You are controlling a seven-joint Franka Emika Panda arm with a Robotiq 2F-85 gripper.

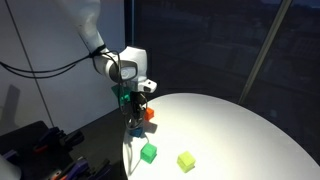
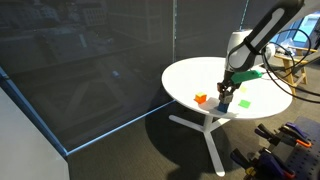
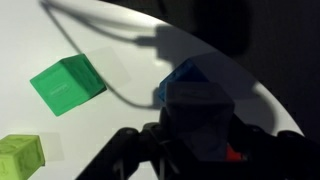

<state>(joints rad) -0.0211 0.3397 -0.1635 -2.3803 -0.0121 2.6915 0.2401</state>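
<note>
Gripping a grey block (image 3: 196, 100), the gripper (image 3: 195, 135) shows at the lower middle of the wrist view, its dark fingers closed on the block's two sides. Whether the block rests on the blue block beneath or hangs just above it cannot be told. A green cube (image 3: 67, 84) lies at the left of that frame, well apart from the fingers. A yellow-green cube (image 3: 20, 158) sits in the lower left corner, near the green one but not touching it. A sliver of an orange block (image 3: 235, 155) peeks out just right of the gripper at the bottom. In an exterior view the gripper (image 1: 135, 120) points straight down near the table's left edge, with the orange block (image 1: 150, 114) just beside it and the two cubes lower in the frame, toward the right.
</note>
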